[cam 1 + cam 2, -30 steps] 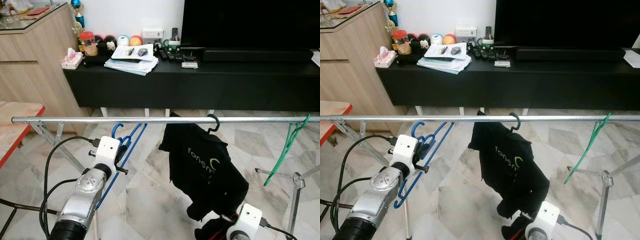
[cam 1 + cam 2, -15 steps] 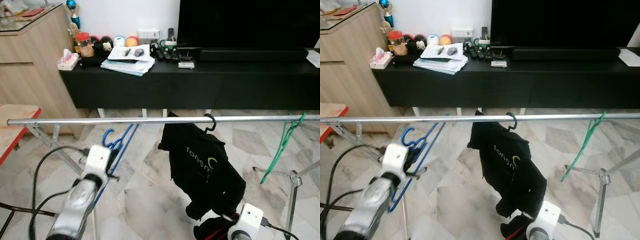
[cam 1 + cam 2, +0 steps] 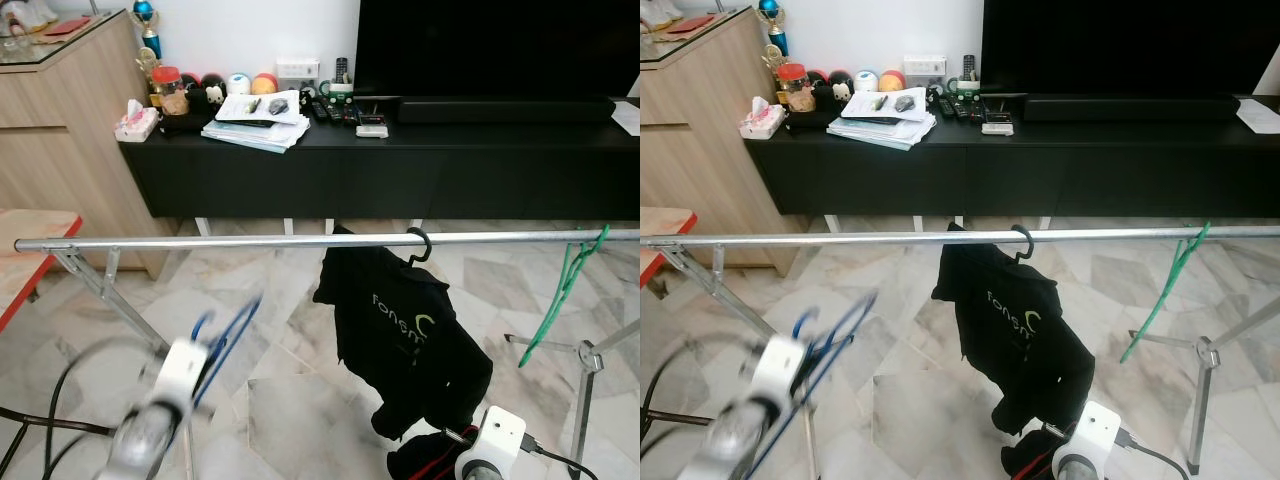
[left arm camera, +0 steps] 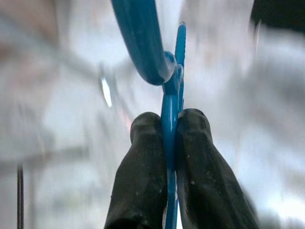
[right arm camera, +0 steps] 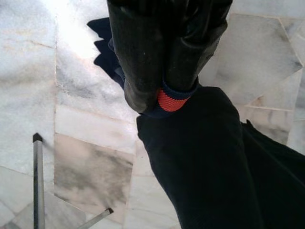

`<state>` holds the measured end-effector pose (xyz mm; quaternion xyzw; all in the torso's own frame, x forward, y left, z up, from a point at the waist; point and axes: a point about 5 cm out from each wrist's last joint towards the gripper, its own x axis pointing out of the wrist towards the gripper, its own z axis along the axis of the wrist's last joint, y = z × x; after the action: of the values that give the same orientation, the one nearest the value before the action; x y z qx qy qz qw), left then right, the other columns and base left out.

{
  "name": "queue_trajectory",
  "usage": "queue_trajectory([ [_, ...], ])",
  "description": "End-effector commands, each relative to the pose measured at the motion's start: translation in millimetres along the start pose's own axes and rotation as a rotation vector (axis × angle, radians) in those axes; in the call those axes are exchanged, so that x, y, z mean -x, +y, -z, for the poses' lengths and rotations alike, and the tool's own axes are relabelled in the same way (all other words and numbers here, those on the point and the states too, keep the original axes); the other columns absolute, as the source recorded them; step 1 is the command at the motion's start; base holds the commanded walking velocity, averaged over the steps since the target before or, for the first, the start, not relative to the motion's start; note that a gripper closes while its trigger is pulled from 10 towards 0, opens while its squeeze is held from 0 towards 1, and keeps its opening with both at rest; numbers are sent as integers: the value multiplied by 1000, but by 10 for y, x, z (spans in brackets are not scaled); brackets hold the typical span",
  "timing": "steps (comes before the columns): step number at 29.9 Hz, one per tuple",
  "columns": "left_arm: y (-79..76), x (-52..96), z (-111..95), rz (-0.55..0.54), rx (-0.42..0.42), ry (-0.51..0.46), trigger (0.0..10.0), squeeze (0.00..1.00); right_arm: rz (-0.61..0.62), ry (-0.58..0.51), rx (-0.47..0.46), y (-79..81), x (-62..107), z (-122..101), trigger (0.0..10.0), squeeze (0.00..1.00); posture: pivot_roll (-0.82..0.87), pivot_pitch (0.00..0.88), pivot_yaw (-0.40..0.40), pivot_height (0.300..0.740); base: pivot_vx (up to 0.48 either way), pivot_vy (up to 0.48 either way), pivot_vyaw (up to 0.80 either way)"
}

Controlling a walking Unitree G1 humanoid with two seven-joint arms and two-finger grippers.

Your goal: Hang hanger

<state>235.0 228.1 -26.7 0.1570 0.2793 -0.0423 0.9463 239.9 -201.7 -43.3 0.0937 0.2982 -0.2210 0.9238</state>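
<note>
The left pincer (image 4: 169,138), clenched on the blue hanger (image 3: 228,335), has dropped well below the rail (image 3: 300,241), blurred, so hanging looks further off. The right pincer (image 5: 164,81) grips the black shirt's (image 3: 410,340) cuff.

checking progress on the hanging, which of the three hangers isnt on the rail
The blue hanger, pinched in the left end effector below the rail. The black hanger carrying the shirt and the green hanger both hook over it.

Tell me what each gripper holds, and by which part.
The left gripper is shut on the blue hanger, pinching its thin wire. The right gripper is shut on the black garment, at its red-and-navy edge.
</note>
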Motion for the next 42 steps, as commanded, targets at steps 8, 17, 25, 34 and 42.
queue_trajectory([
  [8,-64,301,778,-45,113,338,10000,0,1,2,6,3,7,16,10000,0,-45,85,32,740,0,0,0],
  [17,-161,325,846,-30,145,377,10000,0,-2,7,8,-8,7,24,10000,0,-49,81,31,740,0,0,0],
  [25,-204,338,877,-26,156,397,10000,0,-2,10,6,-8,8,30,10000,0,-53,71,36,740,-91,0,0],
  [34,-225,393,959,-21,164,436,10000,0,-4,15,5,-4,13,44,10000,0,-54,54,40,740,-265,0,0],
  [42,-215,409,980,-21,171,443,10000,0,-4,15,3,2,14,45,10000,0,-48,63,39,740,-288,0,0],
])
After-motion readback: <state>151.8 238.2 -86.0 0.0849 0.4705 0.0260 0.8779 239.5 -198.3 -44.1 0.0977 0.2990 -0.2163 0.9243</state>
